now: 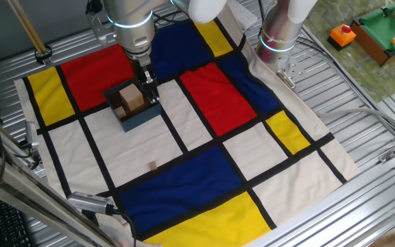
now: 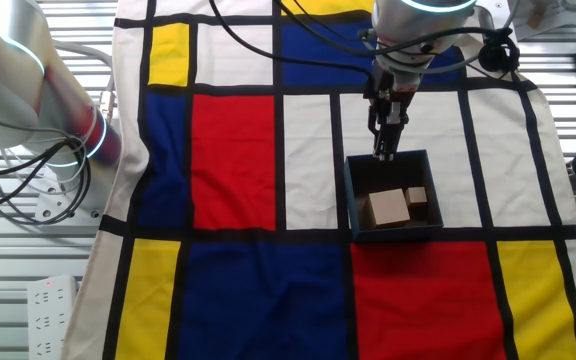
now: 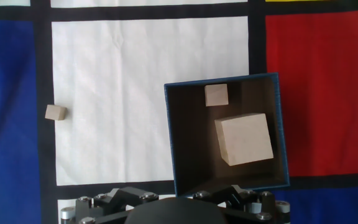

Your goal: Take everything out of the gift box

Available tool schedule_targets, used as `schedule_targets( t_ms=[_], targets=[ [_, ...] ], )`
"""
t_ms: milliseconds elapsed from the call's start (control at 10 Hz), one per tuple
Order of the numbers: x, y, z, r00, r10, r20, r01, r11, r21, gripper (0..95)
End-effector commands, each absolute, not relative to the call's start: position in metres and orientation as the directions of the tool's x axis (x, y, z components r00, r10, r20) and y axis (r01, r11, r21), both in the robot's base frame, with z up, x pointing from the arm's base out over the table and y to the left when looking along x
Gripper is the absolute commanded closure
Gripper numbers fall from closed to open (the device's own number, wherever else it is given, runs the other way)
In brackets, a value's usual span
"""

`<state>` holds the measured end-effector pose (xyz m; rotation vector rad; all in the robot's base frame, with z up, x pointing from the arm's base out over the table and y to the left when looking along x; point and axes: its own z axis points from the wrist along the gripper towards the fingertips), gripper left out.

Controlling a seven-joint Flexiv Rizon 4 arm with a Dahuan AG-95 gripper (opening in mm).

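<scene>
Both fixed views look steeply down from opposite sides of the tabletop (image 1: 362, 206), each fairly far back and sharing the gift box (image 1: 137, 116) on the colour-block cloth (image 2: 238, 150), while the hand view looks straight down, closer.

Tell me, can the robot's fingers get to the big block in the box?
Probably yes. The gift box has no lid, and nothing lies on top of the big block. The gripper hangs over the box's edge, close by. The small block sits apart.
</scene>
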<state>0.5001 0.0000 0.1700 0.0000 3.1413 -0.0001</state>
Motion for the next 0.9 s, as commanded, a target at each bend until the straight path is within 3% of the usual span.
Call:
schedule_targets(
  t_ms=[100,900],
  targets=[
    [0.5000,0.0000,0.1700,-0.995,-0.085,-0.056,-0.084,0.996,-0.015,95.0],
    [0.4975,0.0029,0.1761,-0.996,-0.083,-0.043,-0.082,0.996,-0.027,95.0]
  ],
)
